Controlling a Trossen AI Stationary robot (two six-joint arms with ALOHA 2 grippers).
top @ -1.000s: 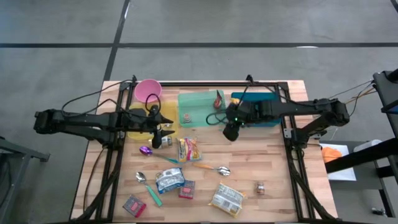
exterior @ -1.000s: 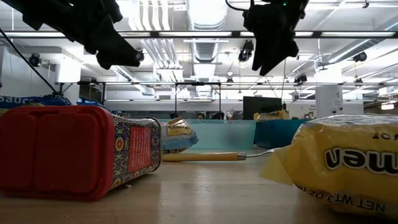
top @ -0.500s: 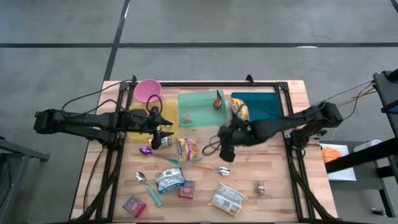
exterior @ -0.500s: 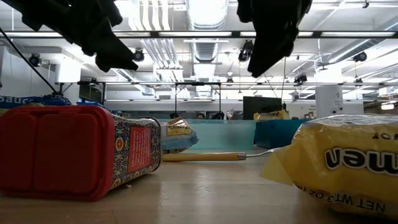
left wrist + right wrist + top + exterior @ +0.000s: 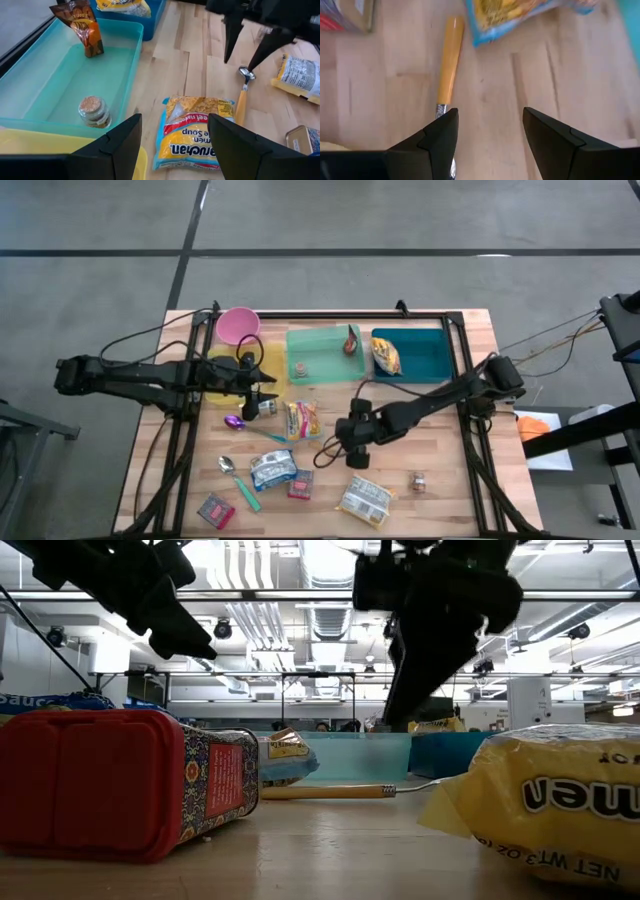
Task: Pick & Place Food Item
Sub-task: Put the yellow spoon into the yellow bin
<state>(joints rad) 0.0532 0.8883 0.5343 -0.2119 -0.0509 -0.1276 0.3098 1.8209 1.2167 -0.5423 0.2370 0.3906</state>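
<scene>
Since the earlier frame the right gripper (image 5: 352, 454) has swung away from the blue bin (image 5: 432, 360), crossing the desk (image 5: 440, 465) toward its front, and is now hovering over the orange-handled spoon (image 5: 338, 448). Its fingers (image 5: 555, 142) are standing apart, released, with nothing between them; seen from its own wrist camera, the spoon's handle (image 5: 448, 59) is lying on the bare wood just ahead of the gap. In the low view this arm is showing as a dark mass hanging over the spoon (image 5: 340, 791).

The left gripper (image 5: 262, 401) is staying where it was, just beside the yellow plate (image 5: 222, 383) and well apart from the spoon. Its fingers (image 5: 112, 150) are also spread and holding nothing.

The ramen soup packet (image 5: 303, 420) is lying flat on the desk just beside the spoon, on the side toward the green bin (image 5: 320, 367); the left wrist camera is showing it (image 5: 196, 131) right next to the spoon. A yellow snack bag (image 5: 386, 356) is already resting inside the blue bin. A second yellow noodle pack (image 5: 363, 500) is sitting near the desk's front edge, beyond the spoon from the bins, and a red tin (image 5: 215, 509) is lying farther along that edge.
</scene>
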